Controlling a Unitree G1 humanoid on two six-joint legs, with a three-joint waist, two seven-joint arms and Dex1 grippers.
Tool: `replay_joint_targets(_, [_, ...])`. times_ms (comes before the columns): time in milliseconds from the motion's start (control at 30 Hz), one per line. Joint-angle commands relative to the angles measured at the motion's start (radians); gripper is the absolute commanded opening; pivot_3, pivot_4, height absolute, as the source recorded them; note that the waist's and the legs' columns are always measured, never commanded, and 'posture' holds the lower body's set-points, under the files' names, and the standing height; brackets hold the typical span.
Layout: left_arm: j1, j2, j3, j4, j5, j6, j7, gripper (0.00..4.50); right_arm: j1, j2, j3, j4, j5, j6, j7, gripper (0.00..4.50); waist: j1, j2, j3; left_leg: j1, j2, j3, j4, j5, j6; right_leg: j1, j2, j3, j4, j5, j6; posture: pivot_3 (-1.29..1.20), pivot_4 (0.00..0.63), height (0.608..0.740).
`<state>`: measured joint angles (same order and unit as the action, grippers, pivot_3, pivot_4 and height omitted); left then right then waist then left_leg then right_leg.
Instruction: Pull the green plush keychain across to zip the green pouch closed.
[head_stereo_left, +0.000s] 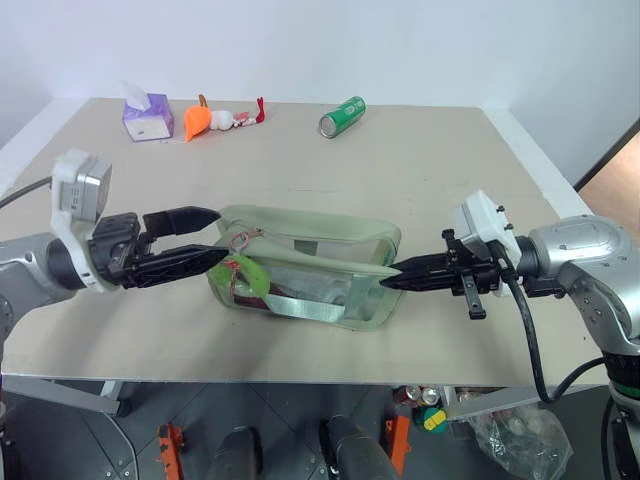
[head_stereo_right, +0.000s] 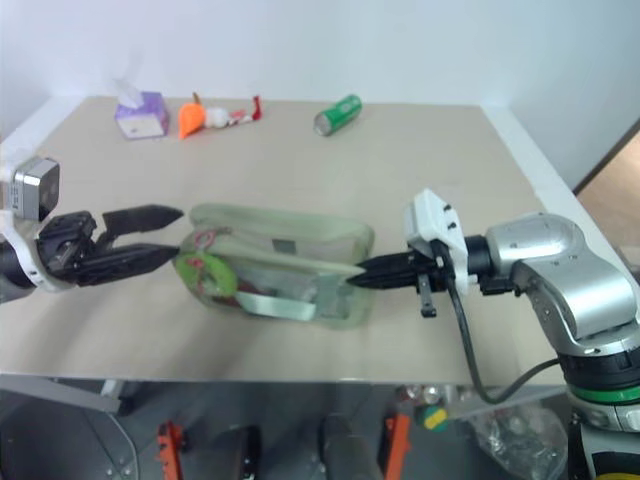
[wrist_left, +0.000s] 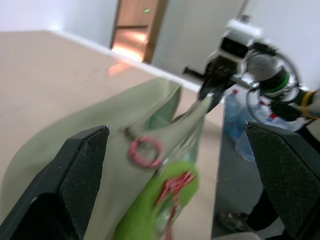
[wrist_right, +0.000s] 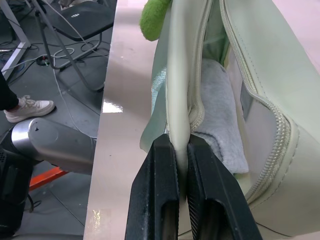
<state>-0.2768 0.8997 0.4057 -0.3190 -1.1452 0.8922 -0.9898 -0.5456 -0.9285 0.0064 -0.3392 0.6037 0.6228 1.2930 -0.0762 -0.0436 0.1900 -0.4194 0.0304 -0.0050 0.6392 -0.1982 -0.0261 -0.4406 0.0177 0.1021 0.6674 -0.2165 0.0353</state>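
Observation:
The green pouch (head_stereo_left: 320, 240) lies on the table (head_stereo_left: 420, 170) between my two grippers, with its zipper open and grey cloth inside. The lime-green plush keychain (head_stereo_left: 248, 272) hangs at the pouch's left end by a red ring (wrist_left: 146, 150). My left gripper (head_stereo_left: 218, 235) is open and level, its fingertips either side of that end, just short of the keychain (wrist_left: 167, 197). At the pouch's right end, my right gripper (head_stereo_left: 390, 277) is shut on the pale fabric rim. In the right wrist view its fingers (wrist_right: 161, 170) pinch that rim beside the zipper.
At the table's far side stand a purple tissue box (head_stereo_left: 148, 116), an orange plush toy (head_stereo_left: 197, 120) and a green can (head_stereo_left: 342, 116) lying on its side. The table's front edge is close below the pouch. A person's shoe (wrist_right: 27, 107) is on the floor.

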Motion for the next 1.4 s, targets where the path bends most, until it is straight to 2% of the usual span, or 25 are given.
replay_joint_targets(33, [0.072,0.043,0.026,-0.049,0.073,-0.042,-0.031,4.5,-0.004,0.001,-0.002,-0.01,0.006,-0.017,0.009,0.03,0.001,0.0,0.0,0.0,0.0,-0.001,0.0,0.0,0.0,0.0,0.0,-0.001,0.0,0.0,0.0,0.0,0.15,0.74])
replay_joint_targets(400, [0.156,0.11,0.003,-0.128,0.192,-0.101,-0.087,4.5,-0.021,0.021,0.031,0.018,-0.041,-0.044,-0.014,0.03,-0.003,0.0,0.0,0.002,0.001,0.002,0.0,0.0,0.0,0.001,0.0,0.002,0.0,-0.001,-0.005,0.0,0.15,0.74])
replay_joint_targets(600, [0.143,0.157,0.016,-0.146,0.215,-0.119,-0.119,4.5,-0.015,0.023,0.035,0.017,-0.048,-0.049,-0.015,0.03,-0.003,0.0,0.0,0.002,0.001,0.002,0.0,0.0,0.0,0.0,0.001,0.001,0.0,-0.002,-0.005,0.0,0.15,0.74])
replay_joint_targets(900, [0.071,0.182,0.111,-0.029,0.183,-0.108,-0.132,4.5,-0.007,0.023,0.042,0.012,-0.057,-0.055,-0.014,0.03,-0.004,0.0,0.0,0.003,0.001,0.002,0.0,0.0,0.0,0.0,0.001,0.001,0.0,-0.002,-0.005,0.0,0.15,0.74])
replay_joint_targets(1067, [0.175,0.148,0.147,-0.037,0.172,-0.086,-0.138,4.5,-0.009,0.024,0.048,0.018,-0.062,-0.059,-0.012,0.03,-0.005,0.0,0.0,0.003,0.002,0.003,-0.001,0.0,0.0,0.0,0.001,0.002,0.0,-0.002,-0.005,0.0,0.15,0.74])
replay_joint_targets(1233, [0.21,0.073,0.191,-0.083,0.054,-0.041,-0.069,4.5,-0.013,0.024,0.053,0.026,-0.07,-0.063,-0.005,0.03,-0.004,-0.001,0.0,0.003,0.002,0.002,-0.001,0.0,0.0,0.001,0.001,0.001,0.0,-0.002,-0.006,0.0,0.15,0.74])
replay_joint_targets(1400, [0.275,0.029,0.171,-0.129,0.043,-0.038,-0.038,4.5,-0.026,0.028,0.065,0.039,-0.079,-0.068,0.005,0.03,-0.004,0.0,0.0,0.005,0.002,0.004,-0.001,0.0,0.0,0.002,0.001,0.003,0.0,-0.002,-0.005,0.0,0.15,0.74])
